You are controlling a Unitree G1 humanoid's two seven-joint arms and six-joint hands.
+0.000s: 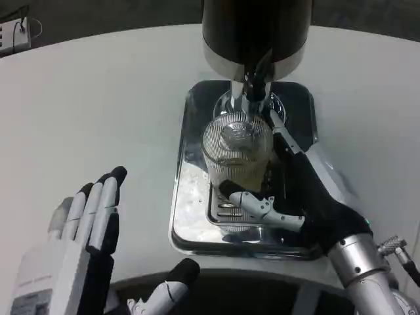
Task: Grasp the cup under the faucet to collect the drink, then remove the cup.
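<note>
White tabletop (98,111) ran across the whole scene, and at its far left corner lay a pale power strip (14,31) with a dark cord. Nearer the robot on that side, the left hand (88,243) hovered above the table with its palm turned inward, its white and black fingers (105,197) extended and slightly apart, the thumb (172,283) stretched out toward the middle. It held nothing and touched nothing, well apart from the tray.

In the centre sat a shiny metal drip tray (187,197) with a raised rim, its mirrored floor showing smears and reflections, and a slotted grate (226,213) set into it. On the tray stood the ribbed clear glass cup (236,147), upright, directly beneath the faucet (254,88) of the dark, cylindrical drink dispenser (256,29), which had a silver band at its base. A yellowish drink filled the lower part of the cup.

To the right, the right hand (295,190) reached in from the lower right on its silver forearm (367,275). Its thumb lay across the near side of the cup's base, while its other fingers ran along the cup's right side, up toward the faucet. The hand wrapped the cup in a grasp, with the cup's bottom resting on or just above the tray; which one could not be told.
</note>
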